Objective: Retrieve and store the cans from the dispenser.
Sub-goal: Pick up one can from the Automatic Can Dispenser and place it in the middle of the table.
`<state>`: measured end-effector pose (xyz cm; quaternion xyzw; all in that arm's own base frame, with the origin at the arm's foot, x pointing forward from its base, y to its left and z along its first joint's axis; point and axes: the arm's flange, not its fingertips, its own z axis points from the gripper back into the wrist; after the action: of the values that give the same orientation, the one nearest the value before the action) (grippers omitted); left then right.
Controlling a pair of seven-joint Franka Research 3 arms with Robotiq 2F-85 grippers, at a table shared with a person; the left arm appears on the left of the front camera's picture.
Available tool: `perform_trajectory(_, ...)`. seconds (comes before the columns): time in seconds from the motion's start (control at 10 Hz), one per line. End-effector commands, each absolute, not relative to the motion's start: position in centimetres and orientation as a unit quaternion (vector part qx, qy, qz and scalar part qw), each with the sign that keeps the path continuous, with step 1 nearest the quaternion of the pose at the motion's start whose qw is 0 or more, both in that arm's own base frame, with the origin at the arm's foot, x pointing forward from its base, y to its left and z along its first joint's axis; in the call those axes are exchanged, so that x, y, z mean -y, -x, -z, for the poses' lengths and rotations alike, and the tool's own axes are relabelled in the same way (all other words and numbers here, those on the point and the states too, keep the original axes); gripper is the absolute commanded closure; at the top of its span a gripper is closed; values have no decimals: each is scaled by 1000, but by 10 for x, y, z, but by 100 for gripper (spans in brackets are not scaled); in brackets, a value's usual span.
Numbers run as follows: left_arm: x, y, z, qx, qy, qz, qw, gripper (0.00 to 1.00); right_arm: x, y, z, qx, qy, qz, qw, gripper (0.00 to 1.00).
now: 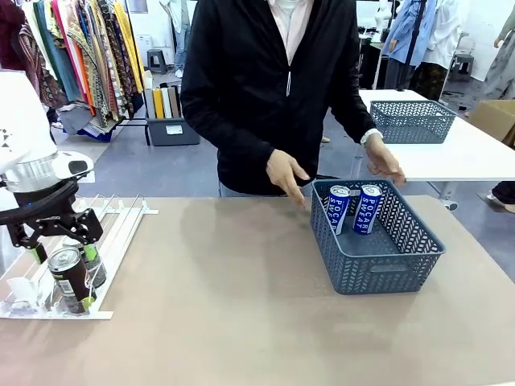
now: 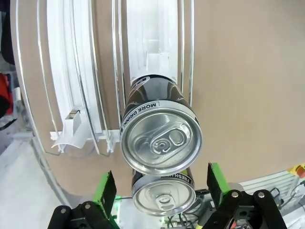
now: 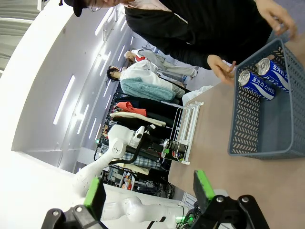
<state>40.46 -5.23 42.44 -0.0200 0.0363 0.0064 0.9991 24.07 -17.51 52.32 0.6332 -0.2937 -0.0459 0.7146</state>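
While two blue cans (image 1: 368, 211) are sitting in the basket (image 1: 386, 265), two dark cans (image 1: 71, 281) are waiting in the dispenser (image 1: 121, 229). Left gripper (image 1: 64, 254) is hovering above them, jaws apart.

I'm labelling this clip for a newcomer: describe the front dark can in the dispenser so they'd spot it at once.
Find the white dispenser on the table's left side. At its near end stands the front can. It is dark, unlike the blue cans in the basket, and partly hides the second dark can behind it.
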Motion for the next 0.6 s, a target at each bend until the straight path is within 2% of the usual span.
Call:
perform_trajectory(0.0, 48, -404, -427, -41, 22, -5, 999, 0, 175, -243, -527, 305, -638, 39, 706, 0)
perform_trajectory(0.4, 50, -403, -425, -57, 11, 15, 998, 0, 175, -243, -527, 305, -638, 39, 706, 0)
perform_trajectory(0.5, 52, -404, -424, -54, 5, 14, 998, 51, 175, -243, -527, 305, -638, 39, 706, 0)
